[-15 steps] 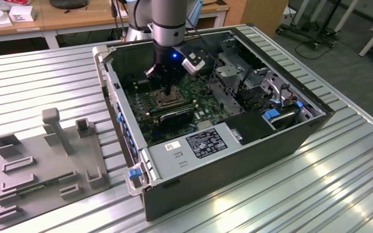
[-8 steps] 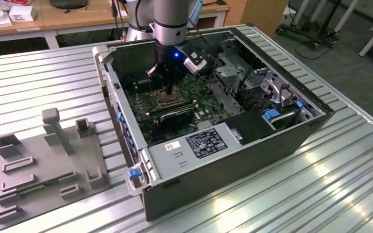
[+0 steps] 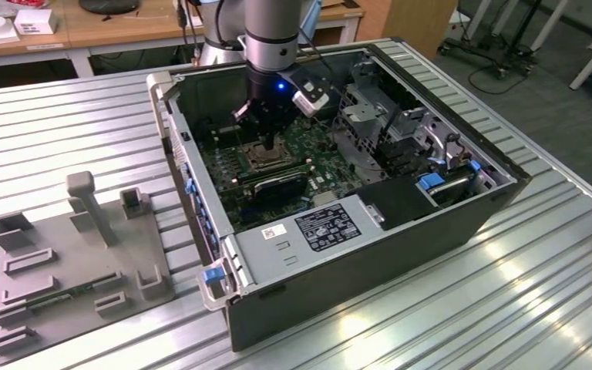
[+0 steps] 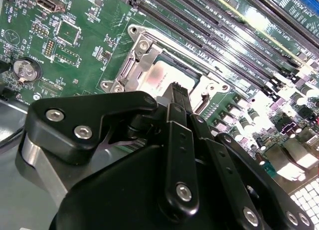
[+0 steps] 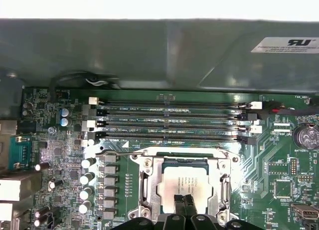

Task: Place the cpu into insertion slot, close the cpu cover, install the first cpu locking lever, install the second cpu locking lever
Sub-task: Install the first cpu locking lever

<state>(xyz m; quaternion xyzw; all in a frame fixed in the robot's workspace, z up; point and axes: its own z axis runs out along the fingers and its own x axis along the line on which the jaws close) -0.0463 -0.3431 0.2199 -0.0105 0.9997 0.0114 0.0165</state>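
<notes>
Bright, even room light. Glare patches on ribbed metal table [image 3: 527,289], near, at the exterior view's right. Shaded interior of computer case [image 3: 399,247]. Glare washes cpu [image 4: 164,80] face in second wrist view.

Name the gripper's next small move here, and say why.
Probably a short straight lift. The cpu already lies in the insertion slot with the cpu cover apparently down around it, and the gripper's shut fingers sit at the cpu's edge.

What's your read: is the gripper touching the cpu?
Cannot tell. In both wrist views the gripper overlaps the edge of the cpu, hiding any gap beneath it.
</notes>
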